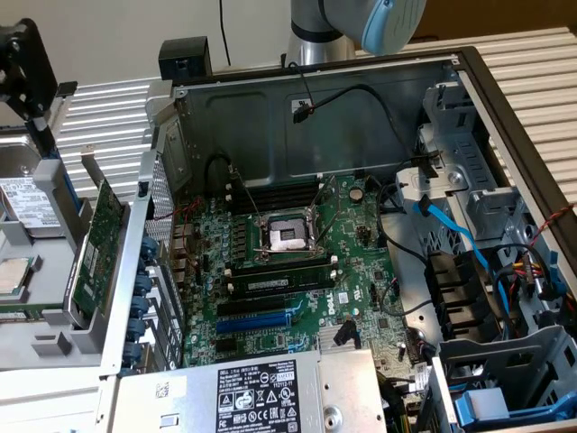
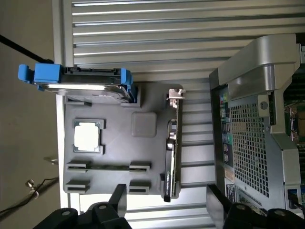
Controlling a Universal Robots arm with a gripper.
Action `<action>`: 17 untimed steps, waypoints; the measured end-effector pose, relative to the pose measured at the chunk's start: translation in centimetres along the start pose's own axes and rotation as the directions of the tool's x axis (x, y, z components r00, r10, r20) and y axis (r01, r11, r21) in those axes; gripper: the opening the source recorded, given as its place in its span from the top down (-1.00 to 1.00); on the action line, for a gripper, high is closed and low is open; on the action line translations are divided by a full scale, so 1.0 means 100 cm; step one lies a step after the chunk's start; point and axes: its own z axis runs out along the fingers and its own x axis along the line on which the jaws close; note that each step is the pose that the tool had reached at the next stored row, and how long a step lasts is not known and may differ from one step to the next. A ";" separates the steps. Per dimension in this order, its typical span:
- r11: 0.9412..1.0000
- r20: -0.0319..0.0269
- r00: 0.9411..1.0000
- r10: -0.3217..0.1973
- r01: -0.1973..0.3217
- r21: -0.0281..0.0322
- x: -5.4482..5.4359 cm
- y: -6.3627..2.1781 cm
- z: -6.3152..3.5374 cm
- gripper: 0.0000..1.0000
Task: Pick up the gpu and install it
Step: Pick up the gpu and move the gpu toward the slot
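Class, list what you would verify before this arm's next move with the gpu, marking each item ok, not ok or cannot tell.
1. gpu stands on edge in the grey tray: ok.
2. gripper open, straddling the gpu: ok.
3. gpu gripped: not ok, nothing held.
4. Blue slot on the motherboard free: ok.
5. Gripper's height over the gpu: cannot tell.

The gpu [image 2: 171,152] sits edge-on, both faces hidden, its print too small
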 end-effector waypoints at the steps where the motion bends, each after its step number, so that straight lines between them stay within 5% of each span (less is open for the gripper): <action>1: 1.000 0.000 1.000 0.000 0.000 0.000 0.000 0.0000 0.0000 -0.56; 2: 1.000 0.000 1.000 0.000 0.000 0.000 0.001 -0.0001 0.0003 -0.44; 8: 1.000 0.004 1.000 0.000 0.000 0.000 0.016 -0.0015 0.0061 -0.44; 15: 1.000 0.047 0.999 -0.001 0.001 -0.007 0.024 -0.0023 0.0112 -0.44; 17: 1.000 0.048 0.999 -0.001 0.002 -0.007 0.025 -0.0033 0.0114 -0.44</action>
